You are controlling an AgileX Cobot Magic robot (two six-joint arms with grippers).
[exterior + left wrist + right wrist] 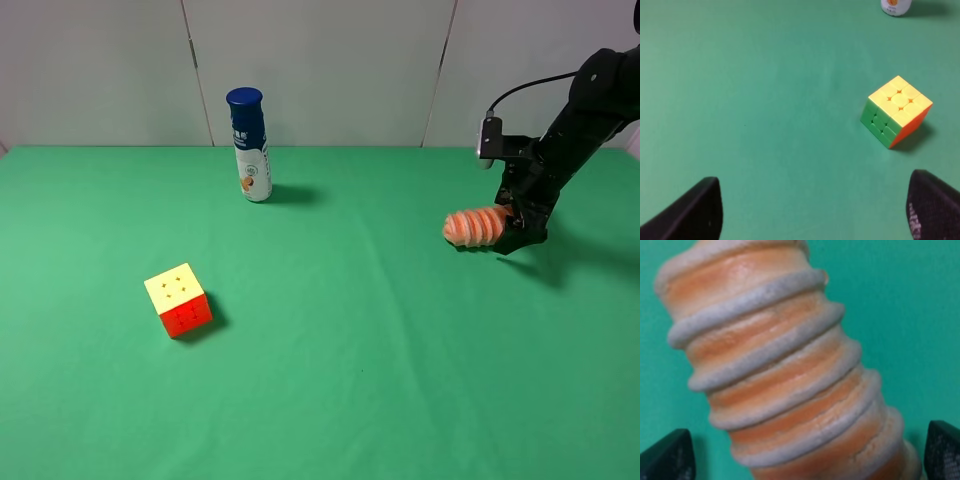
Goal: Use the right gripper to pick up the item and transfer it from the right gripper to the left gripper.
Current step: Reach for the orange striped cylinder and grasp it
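The item (472,227), an orange-pink ribbed roll, lies on the green table (380,380) at the right. My right gripper (515,225) is down over the roll's right end. In the right wrist view the item (780,365) fills the picture, and the right gripper (802,460) stands open with a black fingertip (667,457) on either side and a gap to the roll on both. The left gripper (815,210) shows only in its wrist view. It is open above bare cloth, with nothing between its fingers (695,210).
A yellow-red puzzle cube (178,300) sits at the left middle of the table, also seen as the cube (896,111) ahead of the left gripper. A blue-capped white bottle (250,145) stands upright at the back. A grey wall closes the far edge.
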